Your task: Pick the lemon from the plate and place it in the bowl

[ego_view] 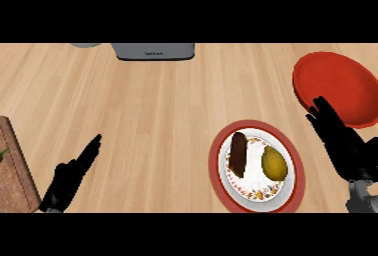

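Observation:
A yellow lemon (275, 163) lies on the right half of a red-rimmed patterned plate (223, 172), beside a dark brown bar-shaped item (238, 154). A red bowl (332, 85) sits at the far right of the wooden counter. My right hand (342, 142) hovers open just right of the plate, fingers straight and pointing toward the bowl's near edge, apart from the lemon. My left hand (68, 177) rests open at the lower left, fingers pointing up, far from the plate.
A grey appliance (153, 51) stands at the back edge, with a pale grey object (86, 44) to its left. A wooden cutting board (15, 175) with something green on it lies at the left edge.

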`<action>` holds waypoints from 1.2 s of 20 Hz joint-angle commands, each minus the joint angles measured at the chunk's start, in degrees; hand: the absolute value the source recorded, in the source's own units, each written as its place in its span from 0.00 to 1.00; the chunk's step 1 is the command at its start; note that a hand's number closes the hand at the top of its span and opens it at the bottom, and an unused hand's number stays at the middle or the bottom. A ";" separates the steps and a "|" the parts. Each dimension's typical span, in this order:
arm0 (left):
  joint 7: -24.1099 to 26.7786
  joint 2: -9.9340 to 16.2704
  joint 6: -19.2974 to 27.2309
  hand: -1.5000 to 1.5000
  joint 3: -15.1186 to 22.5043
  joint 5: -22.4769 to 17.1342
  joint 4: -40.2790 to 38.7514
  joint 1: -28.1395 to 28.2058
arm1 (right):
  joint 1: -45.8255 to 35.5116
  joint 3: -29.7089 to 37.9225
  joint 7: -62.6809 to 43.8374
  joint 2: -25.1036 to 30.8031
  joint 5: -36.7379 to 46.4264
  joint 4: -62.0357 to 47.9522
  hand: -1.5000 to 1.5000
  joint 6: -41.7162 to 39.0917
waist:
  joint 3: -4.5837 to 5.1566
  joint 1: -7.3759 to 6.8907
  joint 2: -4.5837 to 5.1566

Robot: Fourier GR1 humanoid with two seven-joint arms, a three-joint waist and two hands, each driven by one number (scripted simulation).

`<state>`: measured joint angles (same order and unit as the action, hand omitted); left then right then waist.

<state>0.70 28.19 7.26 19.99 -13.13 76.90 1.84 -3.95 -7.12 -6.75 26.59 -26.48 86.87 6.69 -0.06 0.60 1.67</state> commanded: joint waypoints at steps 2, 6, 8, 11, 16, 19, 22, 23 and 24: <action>0.56 -1.69 1.05 0.50 -3.56 -0.69 0.84 -4.01 | 2.53 -6.90 2.65 -1.89 7.20 1.93 1.00 -0.79 | 0.08 -0.41 -1.72; 2.02 -7.51 7.28 0.50 -5.46 -0.82 7.02 -11.84 | 1.95 -17.14 4.19 -0.06 17.63 3.78 1.00 -2.39 | 0.15 -0.51 -1.98; 2.01 -7.89 7.17 0.50 -4.33 -1.30 7.10 -7.92 | 1.04 -7.94 6.45 6.24 30.13 0.93 1.00 14.06 | 0.43 1.42 -3.16; 1.24 -9.00 9.17 0.50 -5.15 -1.12 8.56 -9.62 | 7.88 -8.10 18.01 -9.24 25.29 6.16 0.00 23.17 | -0.18 2.11 -2.59; -1.18 -11.28 10.75 0.50 -3.94 0.33 8.85 -11.55 | 19.44 -14.90 32.33 -14.19 31.57 13.41 0.00 28.88 | 0.03 1.06 -2.06; -1.83 -11.68 10.44 0.50 -3.71 1.77 9.74 -11.31 | 23.23 -15.20 26.87 -10.94 36.64 20.64 0.00 31.95 | 0.10 0.24 -1.87; -2.18 -13.18 10.64 0.50 -3.52 2.20 8.16 -12.74 | 22.41 -15.75 12.00 -8.66 45.50 24.93 0.00 35.71 | 0.20 0.16 -1.76; -0.81 -11.23 9.33 0.50 -4.47 1.93 8.76 -10.95 | 23.61 -13.43 7.50 -4.72 45.73 27.89 0.00 33.35 | 0.24 0.06 -1.80; -1.15 -14.29 11.12 0.50 -3.23 2.88 7.22 -13.24 | 20.43 -10.15 2.89 -2.13 45.51 29.68 0.00 30.74 | 0.24 0.11 -1.68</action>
<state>-0.58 16.31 17.18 15.94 -11.59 85.28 -9.82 16.54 -20.42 8.17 19.11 14.10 109.72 38.08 0.10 0.87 -0.17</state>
